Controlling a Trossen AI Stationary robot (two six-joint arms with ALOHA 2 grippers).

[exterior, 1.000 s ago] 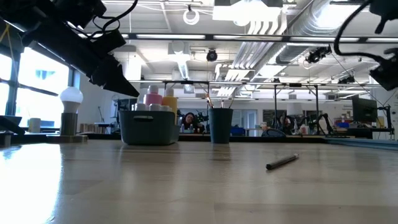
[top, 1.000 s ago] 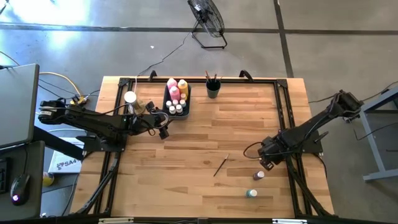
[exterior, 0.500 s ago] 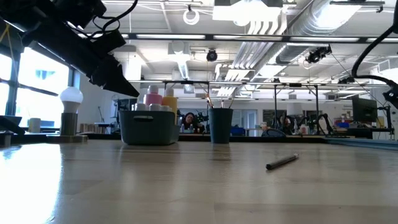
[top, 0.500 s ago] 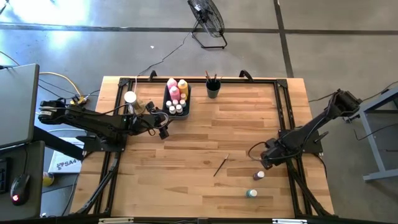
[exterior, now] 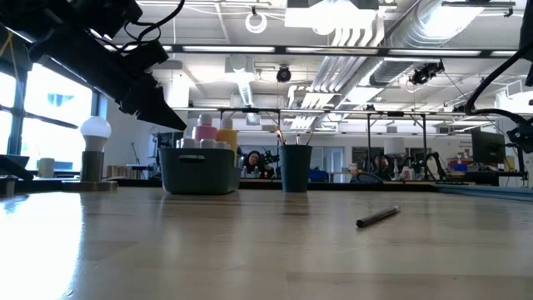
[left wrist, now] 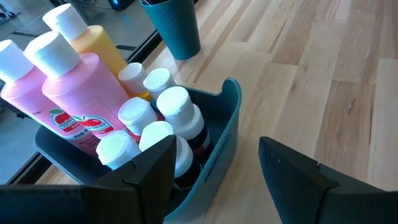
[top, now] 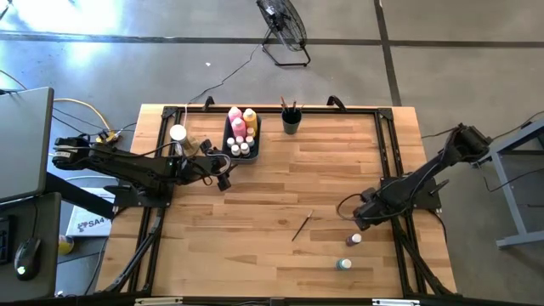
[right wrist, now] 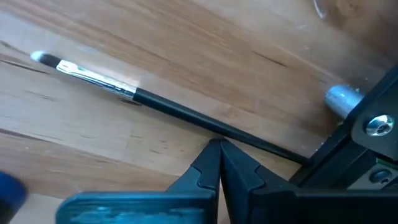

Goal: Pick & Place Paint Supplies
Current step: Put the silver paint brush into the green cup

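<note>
Brush [top: 303, 226] lies flat on bare surface [top: 280, 178] near mid-front, tilted, apart from everything; in the right wrist view it shows a thin dark handle, metal ferrule and pale bristle tip [right wrist: 38, 57]; likely light, stiff, round, prone to roll or skid, bristles soft; best taken across the dark handle near its middle, not by the tip; low profile means fingers must come down nearly to the wood. Right pincer [top: 363, 219] hangs just right of it, fingers [right wrist: 217, 163] pressed together, holding nothing. Two small bottles [top: 354, 240] [top: 342, 264] stand at front right; light, rigid, slick plastic, easy to tip; grip the body below the white cap. Left pincer [top: 223, 177] hovers beside the bin [left wrist: 231, 112] of bottles at back left, fingers apart, empty. Cup [top: 291, 123] with brushes stands near the bin.
</note>
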